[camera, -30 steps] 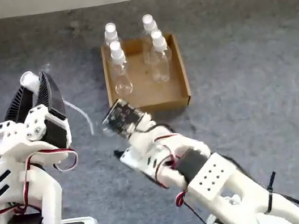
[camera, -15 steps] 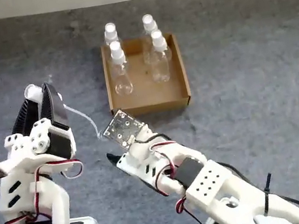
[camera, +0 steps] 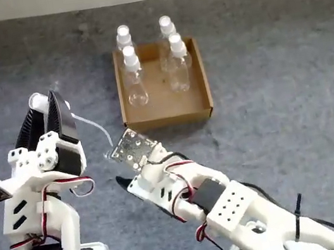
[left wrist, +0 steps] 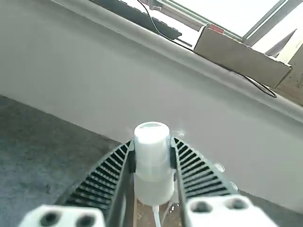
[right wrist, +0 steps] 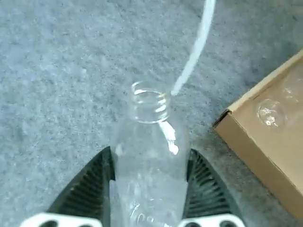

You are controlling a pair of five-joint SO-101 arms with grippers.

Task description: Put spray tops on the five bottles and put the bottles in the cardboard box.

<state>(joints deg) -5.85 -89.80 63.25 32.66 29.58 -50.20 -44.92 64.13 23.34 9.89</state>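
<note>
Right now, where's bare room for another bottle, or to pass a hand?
Bare: the front strip of the cardboard box, before the four capped bottles, and the grey mat right of the box. Crowded: the box's back, and left-front of it, where the left claw holds a spray top and the right claw an open bottle.

No text, label, number or sign can be read in any view. The cardboard box (camera: 179,118), the bottle (right wrist: 149,156) and the spray top (left wrist: 152,156) carry no legible print.
</note>
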